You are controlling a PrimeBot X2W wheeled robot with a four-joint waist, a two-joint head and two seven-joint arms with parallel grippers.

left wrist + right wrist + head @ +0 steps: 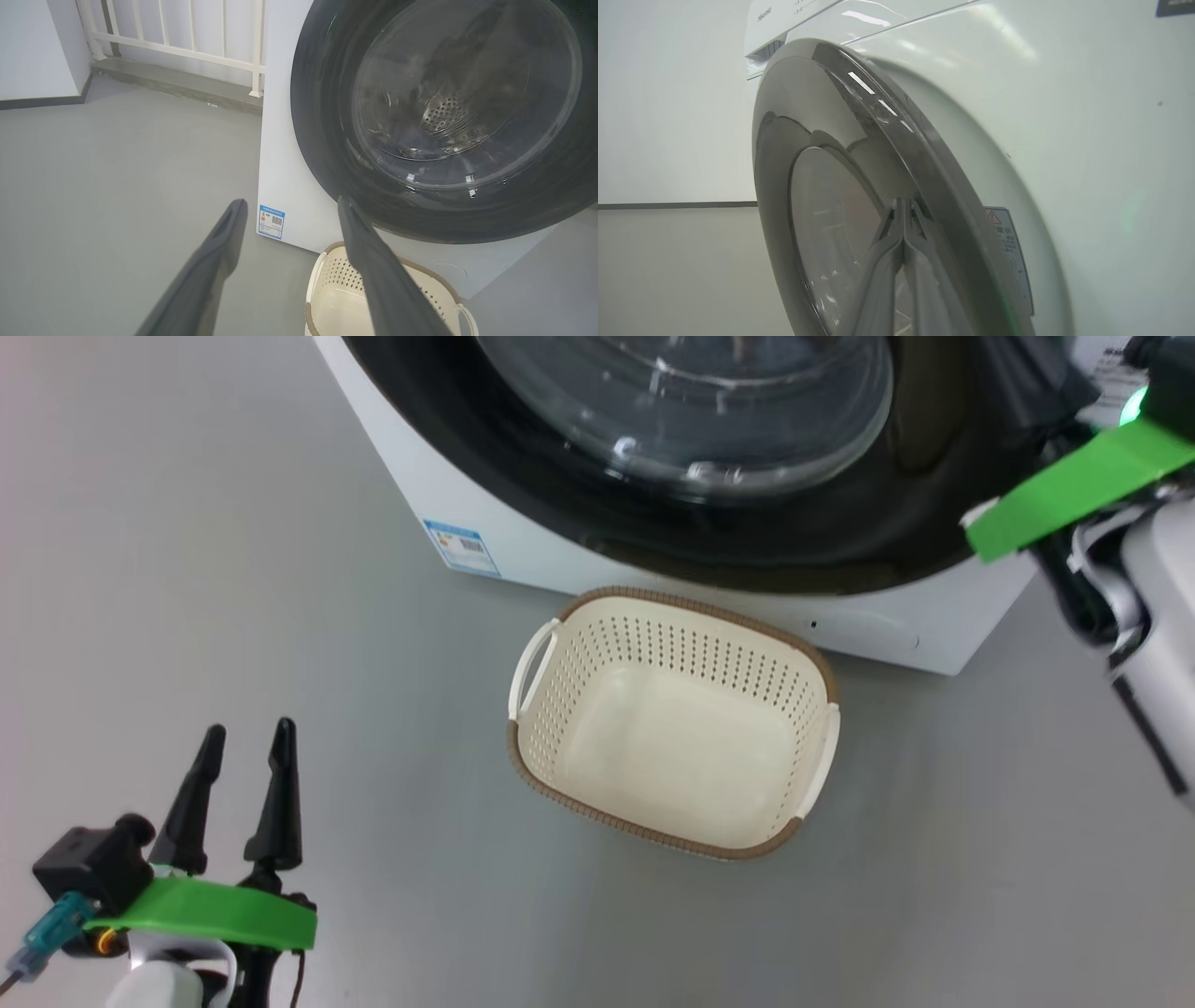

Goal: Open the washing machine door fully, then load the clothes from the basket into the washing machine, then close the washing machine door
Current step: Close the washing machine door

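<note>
Right gripper [903, 207], fingers together, touches the right rim of the door [794, 116], likely pushing it shut; left gripper [247, 728] spread, idle; basket [700, 605] empty.

floor [233, 569]: grey | railing [258, 46]: white bars on grey ledge [177, 86] | wall [32, 46]: white, dark skirting [42, 101]

long dark tapered jaws; bright green band [201, 912] at each wrist; pale white forearm [1162, 616]

Big white front-loading washing machine [541, 560] — its large round door, glossy black rim around bulging clear glass [840, 541], lies against the front. A small cream perforated plastic basket with brown woven-look rim [691, 603] stands upright on the floor just before it.
</note>
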